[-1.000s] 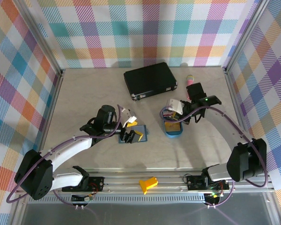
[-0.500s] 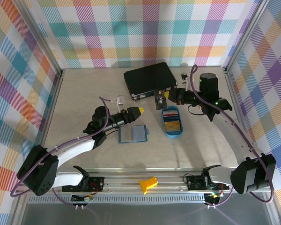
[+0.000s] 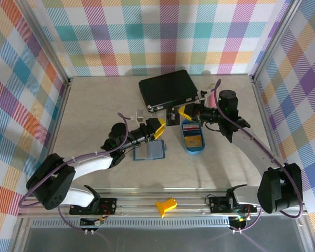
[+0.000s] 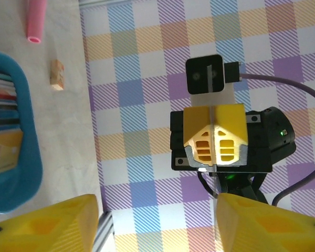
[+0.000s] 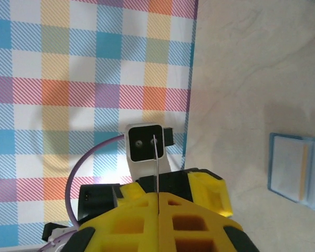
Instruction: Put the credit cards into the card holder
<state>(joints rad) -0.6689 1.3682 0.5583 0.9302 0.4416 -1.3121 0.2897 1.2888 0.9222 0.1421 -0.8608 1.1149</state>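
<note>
**Checked walls, beige tabletop: one card pinched in mid-air**

Pastel-checked walls [image 3: 157, 31] enclosed a pale beige tabletop [image 3: 94, 115], where the two arms met nose to nose near the middle.

Much was hard to read. The dark card [image 3: 172, 116] appeared to both wrist cameras as a hairline edge [image 5: 154, 157], so its face could be judged from above alone, and its print, though small, read 'VIP'. Whether its free end reached in between the left tool's fingers could not be told. The credit cards [image 3: 191, 134] in the blue oval tray [image 3: 195, 152] overlapped, each partly covered; in the left wrist view they were cut off by the frame [image 4: 0, 131].

The card holder [image 3: 148, 150] lay open and flat, teal-blue outside with pale pockets facing up, and nothing was on it; the right wrist view caught its edge [image 5: 300, 170].

The right tool [image 3: 185, 112] was clenched on the dark card, yellow fingers pressed together [image 5: 157, 215]. The left tool [image 3: 158, 126] was spread, its fingers well apart [image 4: 157, 223] and gripping nothing. The card holder sat on the tabletop just below the left tool, and the tray lay just beside the right tool. A black case [image 3: 168, 89] rested behind them, near a pink tube [image 4: 35, 18].
</note>
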